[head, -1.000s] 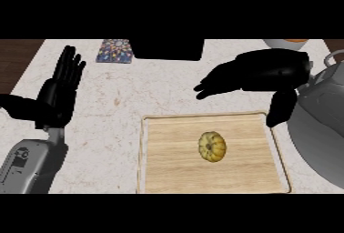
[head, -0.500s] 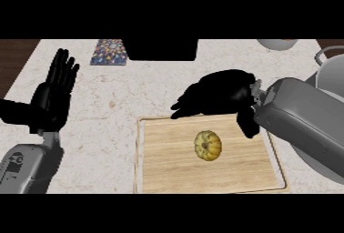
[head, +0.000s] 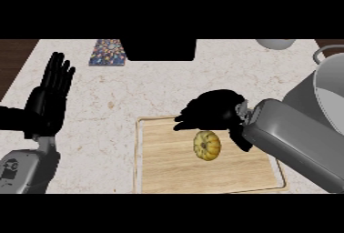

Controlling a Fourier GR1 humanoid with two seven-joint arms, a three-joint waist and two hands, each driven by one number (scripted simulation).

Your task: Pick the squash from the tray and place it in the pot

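Right hand [head: 211,111] has dropped closer to the squash [head: 207,145] on the tray [head: 161,173], fingers curled but gripping nothing; left hand [head: 48,98] stays open.

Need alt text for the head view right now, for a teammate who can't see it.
The right robot hand hovers with curled fingers just above a ribbed yellow squash lying on a pale wooden tray, not yet holding it. A grey metal pot stands at the right edge, and the left robot hand rests open at the left.

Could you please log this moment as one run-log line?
right hand: close to squash, not holding | squash: on tray | pot: right | left hand: resting open
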